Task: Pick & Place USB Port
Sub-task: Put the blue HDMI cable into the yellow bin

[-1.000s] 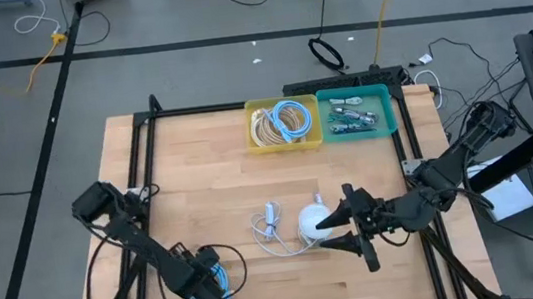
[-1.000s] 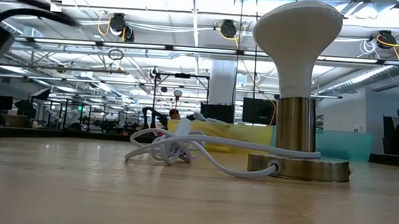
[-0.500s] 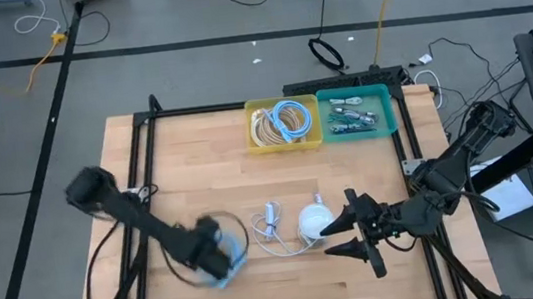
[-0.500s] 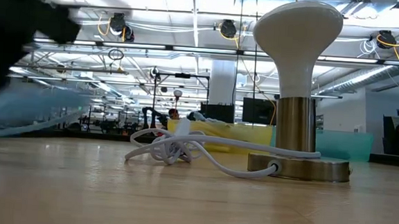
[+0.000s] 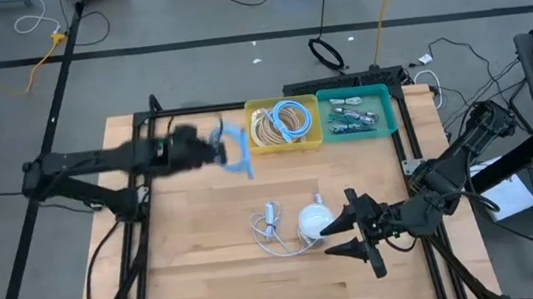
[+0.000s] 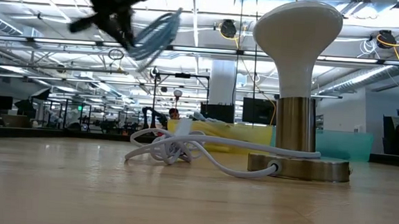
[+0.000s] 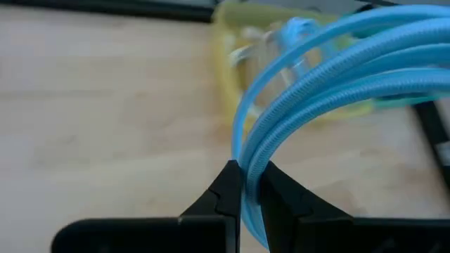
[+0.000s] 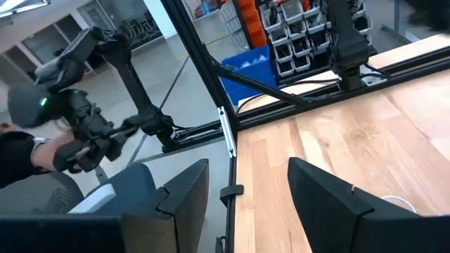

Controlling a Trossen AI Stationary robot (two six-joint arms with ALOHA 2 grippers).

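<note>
Blue braided cable (image 5: 234, 149), coiled, is hanging clamped in your left gripper (image 7: 244, 184) just left of the yellow bin (image 5: 284, 124); keep carrying it right until it's fully over the rim before letting go. Your right gripper (image 5: 354, 232), fingers apart, is waiting beside the lamp (image 5: 313, 222).

Motion-blurred blue cable (image 5: 235, 151) — ends indistinct; teal bin (image 5: 355, 114) contents too small.

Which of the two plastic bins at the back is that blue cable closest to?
The yellow bin. The light blue coiled cable, pinched in the left pincer, hangs beside its left edge; the teal bin sits beyond it.
</note>
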